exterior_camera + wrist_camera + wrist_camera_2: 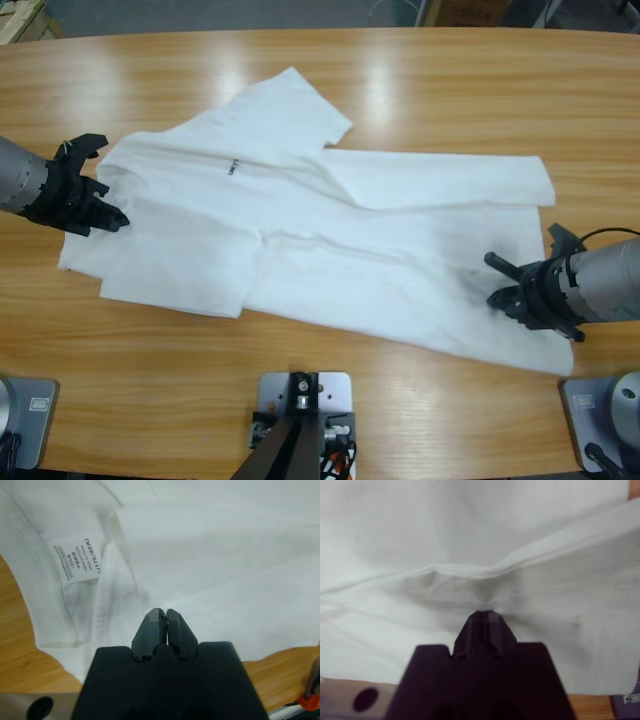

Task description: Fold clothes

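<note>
Two grippers work the cloth, and we start with them. Our left gripper [100, 205] sits at the table's left side with its jaws pressed together; in its wrist view the tips [161, 615] meet over the white fabric just beside the collar, but we cannot tell whether any cloth is pinched between them. Our right gripper [505, 280] lies on the opposite end, near the hem, jaws closed on a raised ridge of fabric that puckers toward the tips [485, 615] in its wrist view. Between the two stretches the T-shirt [330, 250], spread flat on the wooden table [400, 80], its long axis running from upper left to lower right, neck end toward our left gripper and hem toward our right. A sewn label [77, 560] shows inside the collar. One sleeve [290, 105] points toward the far edge, and the other [170, 280] lies toward the near edge. The far side of the body is folded over into a long flap [440, 180] along the upper right. A small dark chest mark [231, 168] shows near the collar end. Bare wood lies open on all sides: a narrower strip along the far edge, a broad band along the near edge, and room past both grippers.
</note>
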